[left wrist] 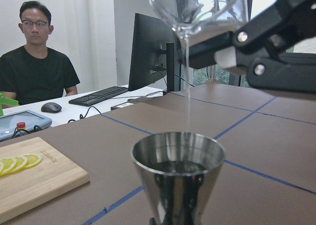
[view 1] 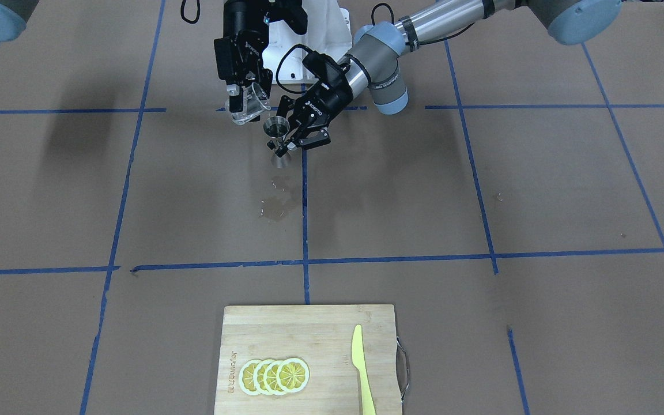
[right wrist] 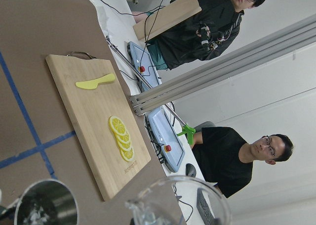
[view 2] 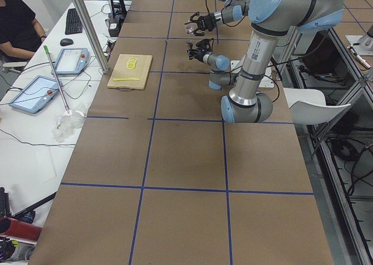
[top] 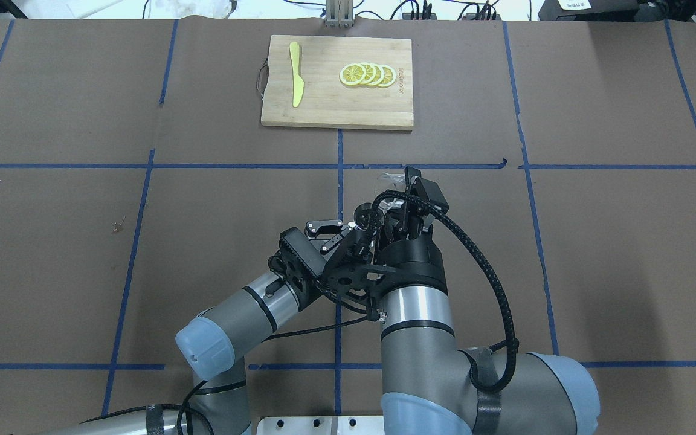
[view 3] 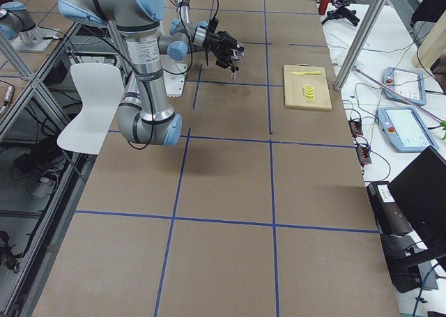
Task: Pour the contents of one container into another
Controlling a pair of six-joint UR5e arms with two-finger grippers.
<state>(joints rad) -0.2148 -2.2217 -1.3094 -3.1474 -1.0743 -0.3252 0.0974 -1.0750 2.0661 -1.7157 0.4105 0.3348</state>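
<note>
My right gripper (view 1: 244, 91) is shut on the clear glass cup (view 1: 249, 104), held tilted with its lip toward the jigger. In the left wrist view a thin stream (left wrist: 186, 81) falls from the glass cup (left wrist: 197, 7) into the steel hourglass jigger (left wrist: 177, 173), which has liquid in it. My left gripper (view 1: 287, 146) is shut on the jigger (view 1: 278, 137) at its waist and holds it upright above the table. From overhead the jigger's mouth (top: 362, 214) lies just left of the cup (top: 388, 194). The right wrist view has the cup rim (right wrist: 183, 199) and jigger (right wrist: 47, 206) at its bottom edge.
A wet patch (view 1: 277, 202) darkens the brown paper under the jigger. A wooden cutting board (view 1: 286, 328) at the operators' edge carries lemon slices (view 1: 274, 376) and a yellow knife (view 1: 362, 369). People sit at a desk beyond that edge.
</note>
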